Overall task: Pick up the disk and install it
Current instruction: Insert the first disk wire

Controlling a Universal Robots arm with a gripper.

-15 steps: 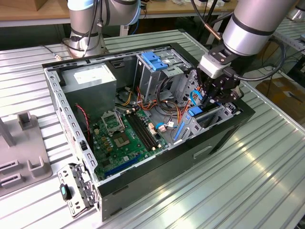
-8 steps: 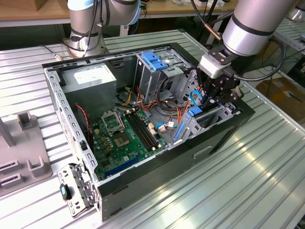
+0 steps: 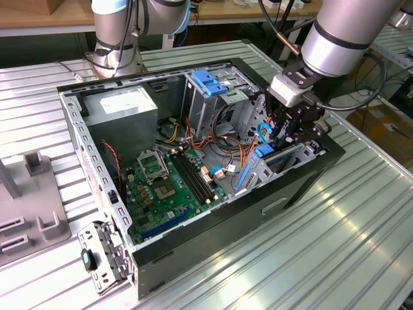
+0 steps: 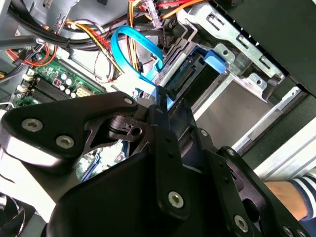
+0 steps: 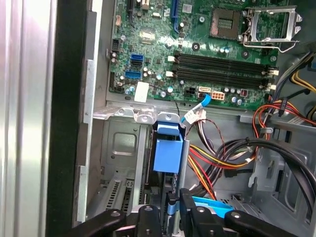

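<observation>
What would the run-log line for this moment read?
stage: install | claw: shut on disk | disk: on edge in drive bay | site: open computer case | release: not yet

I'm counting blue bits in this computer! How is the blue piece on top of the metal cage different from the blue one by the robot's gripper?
The blue bracket lies flat on top of the drive cage, out in the open; the disk stands on edge, down inside a metal bay. The bracket sits away from the gripper; the disk is right at it. Both show bright blue plastic inside the computer case.
</observation>
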